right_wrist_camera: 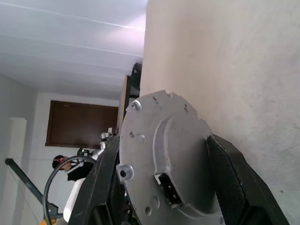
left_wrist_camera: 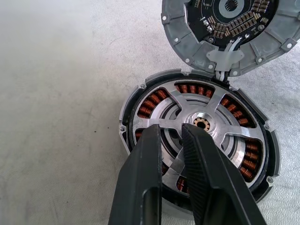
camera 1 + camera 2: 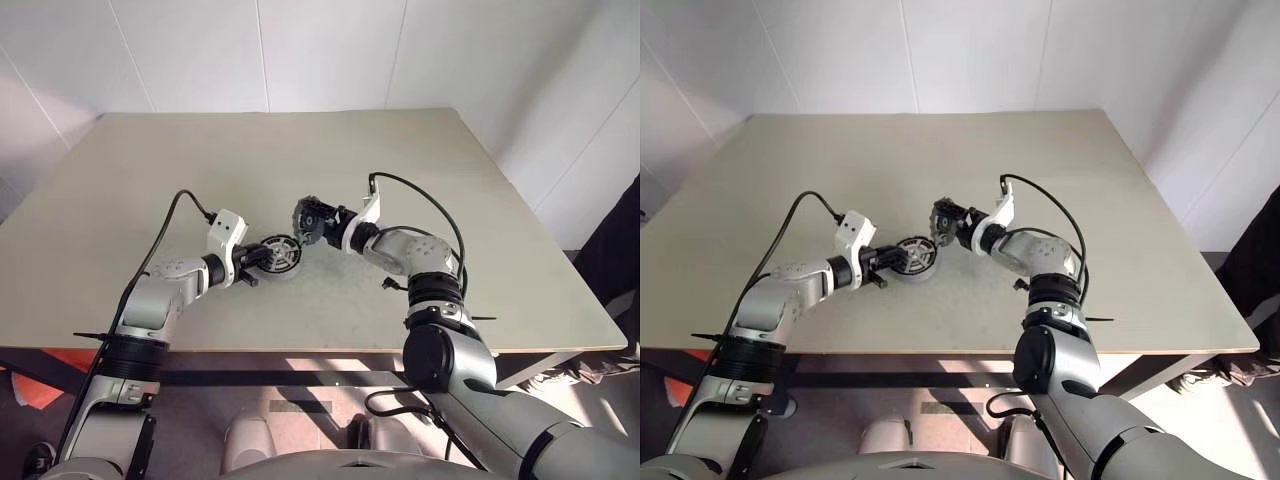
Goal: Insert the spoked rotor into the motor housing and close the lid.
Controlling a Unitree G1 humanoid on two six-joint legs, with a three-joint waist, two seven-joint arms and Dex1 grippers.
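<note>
The spoked rotor point(image 2: 201, 124) is already seated in the motor housing point(image 2: 129, 101) under the nearly closed left gripper point(image 2: 180, 140), so the lid point(image 1: 164, 154), clamped in the right gripper point(image 1: 166, 180) just beyond, should be lowered squarely.

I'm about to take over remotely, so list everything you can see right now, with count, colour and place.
table: one, beige-grey, under everything.
motor housing: one, dark rim with copper-red windings, on the table near the middle.
spoked rotor: one, silvery spokes with a pale hub, seated inside the housing.
lid: one, grey metal, lifted off the table just right of the housing, tilted, wires running from it down to the housing.
left gripper: one, black fingers nearly together, empty, just over the rotor.
right gripper: one, black fingers spread across the lid, holding it by its edges.
</note>
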